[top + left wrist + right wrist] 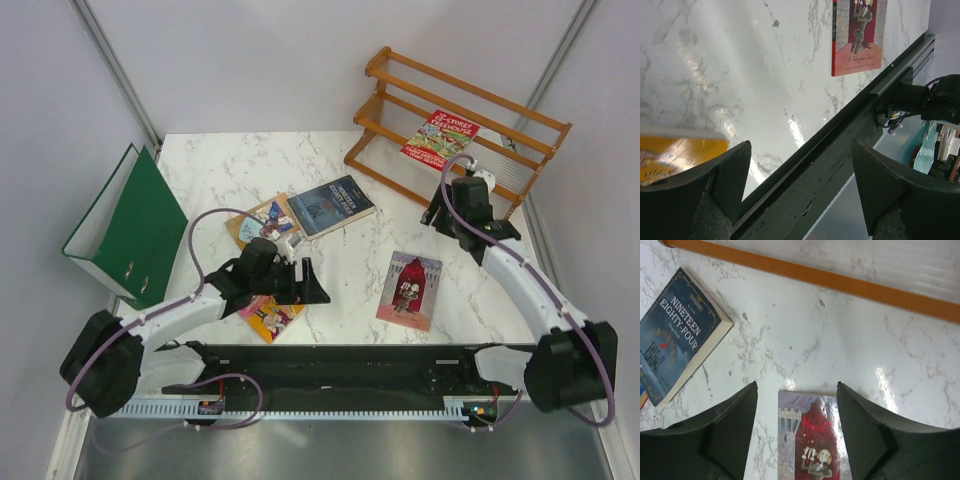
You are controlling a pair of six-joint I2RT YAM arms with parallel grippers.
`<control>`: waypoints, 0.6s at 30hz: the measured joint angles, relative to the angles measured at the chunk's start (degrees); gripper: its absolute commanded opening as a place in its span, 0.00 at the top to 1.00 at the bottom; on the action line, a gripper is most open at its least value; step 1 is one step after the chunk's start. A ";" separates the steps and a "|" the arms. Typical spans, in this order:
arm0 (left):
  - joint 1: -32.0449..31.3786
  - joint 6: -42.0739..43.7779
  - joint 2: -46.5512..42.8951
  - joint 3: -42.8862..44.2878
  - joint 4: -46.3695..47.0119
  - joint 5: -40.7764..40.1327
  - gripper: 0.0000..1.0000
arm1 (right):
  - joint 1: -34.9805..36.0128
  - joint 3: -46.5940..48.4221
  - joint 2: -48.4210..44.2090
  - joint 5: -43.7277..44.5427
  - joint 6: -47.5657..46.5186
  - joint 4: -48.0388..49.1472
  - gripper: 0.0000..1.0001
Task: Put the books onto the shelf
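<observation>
The shelf (465,125) stands at the back right, and a red cartoon-cover book (440,137) leans on its slats. My right gripper (435,213) hangs just in front of the shelf, open and empty. In the right wrist view its jaws (797,390) frame the pink book (810,440), which lies flat on the table (410,290). The dark blue book (330,205) and the tan book (262,220) lie mid-table. My left gripper (315,283) is open and empty, beside the purple-and-yellow book (270,315), whose yellow cover (675,157) shows by its left finger.
A large green ring binder (130,225) stands open at the left edge. The black base rail (340,365) runs along the near edge, right under the left gripper (801,150). A shelf slat (815,275) crosses the top of the right wrist view.
</observation>
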 measured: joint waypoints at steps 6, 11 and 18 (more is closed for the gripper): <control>-5.53 -0.72 17.44 9.53 6.82 -0.44 0.12 | -2.21 -12.46 -11.43 -2.29 2.67 -6.84 0.26; -8.48 -2.08 30.45 17.25 11.10 -0.11 0.12 | -3.82 -20.48 -14.23 -6.49 4.74 -11.23 0.26; -10.14 -5.03 40.98 24.15 16.94 1.64 0.12 | -3.91 -26.80 -16.90 -13.38 7.43 -11.30 0.26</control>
